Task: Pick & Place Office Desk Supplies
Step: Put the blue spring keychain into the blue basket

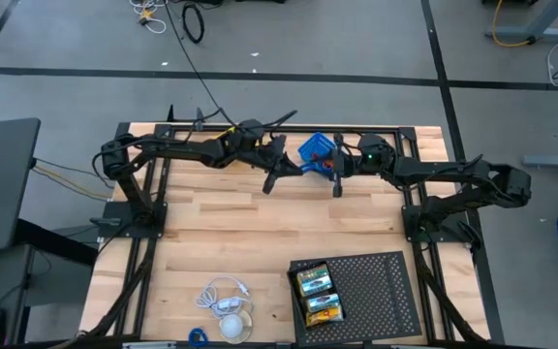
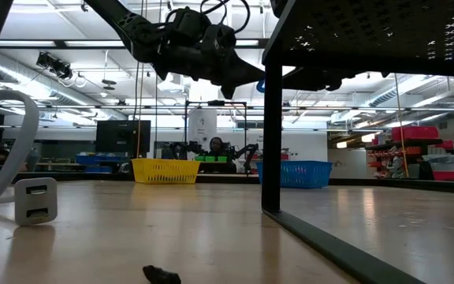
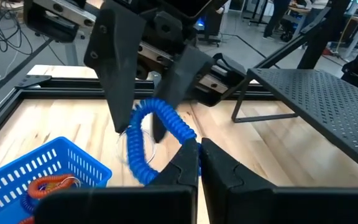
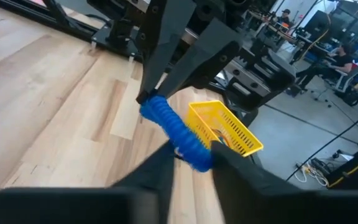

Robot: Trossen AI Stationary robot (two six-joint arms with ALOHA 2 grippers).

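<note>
A blue coiled spiral band (image 3: 157, 134) was held in the air between both grippers above the far middle of the wooden table (image 1: 240, 247). The left gripper (image 3: 199, 149) was clamped tight on one end. The right gripper (image 4: 191, 152) was narrowed around the other end. A small blue plastic basket (image 3: 39, 168) stood just beside.

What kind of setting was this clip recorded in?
Most likely a robotics lab or workshop in a large open hall. A wooden table stands on a concrete floor with taped lines, the low view shows another robot arm rig in the background, and red storage shelving stands at the side.
</note>
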